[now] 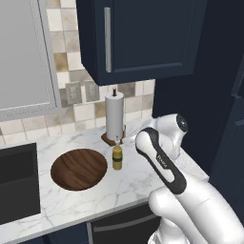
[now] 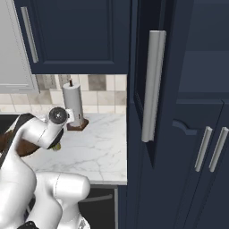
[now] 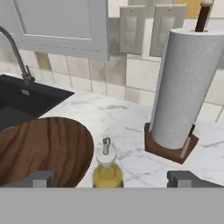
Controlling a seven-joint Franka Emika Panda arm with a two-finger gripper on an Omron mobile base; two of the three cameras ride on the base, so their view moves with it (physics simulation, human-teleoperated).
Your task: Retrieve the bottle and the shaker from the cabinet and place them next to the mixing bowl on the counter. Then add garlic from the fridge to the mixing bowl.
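Note:
The olive-yellow bottle stands upright on the white marble counter, just right of the dark wooden mixing bowl. In the hand view my gripper is open, its two tips wide apart and low over the counter. The bottle stands free, centred just ahead of them, with the bowl close on its left. Nothing is held. The shaker, the garlic and the fridge are out of view.
A tall white paper-towel roll on a wooden base stands behind the bottle, by the tiled wall. The black sink with its faucet lies left of the bowl. Navy wall cabinets hang above. A navy door with a long grey handle bounds the counter's right end.

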